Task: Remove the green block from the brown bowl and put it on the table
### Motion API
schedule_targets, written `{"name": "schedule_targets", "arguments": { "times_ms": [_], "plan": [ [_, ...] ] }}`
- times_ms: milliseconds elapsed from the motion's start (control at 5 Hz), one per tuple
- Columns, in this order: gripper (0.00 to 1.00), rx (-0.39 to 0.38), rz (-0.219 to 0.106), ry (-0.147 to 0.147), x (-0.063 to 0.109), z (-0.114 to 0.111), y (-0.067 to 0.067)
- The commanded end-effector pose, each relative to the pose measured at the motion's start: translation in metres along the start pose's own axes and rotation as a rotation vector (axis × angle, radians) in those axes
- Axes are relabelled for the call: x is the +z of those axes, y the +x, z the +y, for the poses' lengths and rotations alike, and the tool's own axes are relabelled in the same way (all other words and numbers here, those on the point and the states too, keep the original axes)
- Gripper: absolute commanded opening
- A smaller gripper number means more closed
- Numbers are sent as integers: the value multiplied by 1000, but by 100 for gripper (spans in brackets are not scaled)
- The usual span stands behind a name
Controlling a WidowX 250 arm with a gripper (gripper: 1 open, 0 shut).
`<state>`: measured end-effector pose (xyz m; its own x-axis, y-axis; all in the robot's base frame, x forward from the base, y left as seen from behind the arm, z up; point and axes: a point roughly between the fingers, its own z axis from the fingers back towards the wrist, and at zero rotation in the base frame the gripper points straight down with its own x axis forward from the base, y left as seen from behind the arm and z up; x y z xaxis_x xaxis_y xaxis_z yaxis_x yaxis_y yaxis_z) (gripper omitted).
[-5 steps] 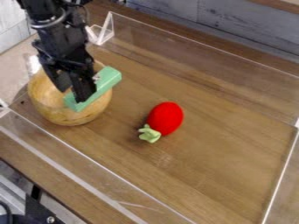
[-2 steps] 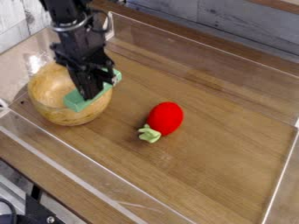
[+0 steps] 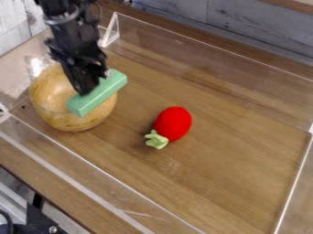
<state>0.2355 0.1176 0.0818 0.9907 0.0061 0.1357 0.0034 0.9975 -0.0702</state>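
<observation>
One relation mattered: the green block lay across the brown bowl rim on its right side, long axis slanting up toward the right, directly under my fingers. They straddled its upper-left half, part closed; I couldn't tell if they gripped it. Bare tabletop lay right.

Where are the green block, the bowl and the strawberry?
green block (image 3: 101, 93), camera view, middle of its top face
bowl (image 3: 51, 99), camera view, left part of the wooden body
strawberry (image 3: 175, 122), camera view, centre of the red body
</observation>
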Motion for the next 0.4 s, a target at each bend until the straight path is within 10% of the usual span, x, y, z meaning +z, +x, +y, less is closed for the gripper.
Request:
{"name": "schedule_targets", "arguments": {
  "times_ms": [0, 200],
  "plan": [
    [100, -34, -34, 7, -4, 2, 14],
    [0, -69, -31, 4, -7, 8, 17]
  ]
}}
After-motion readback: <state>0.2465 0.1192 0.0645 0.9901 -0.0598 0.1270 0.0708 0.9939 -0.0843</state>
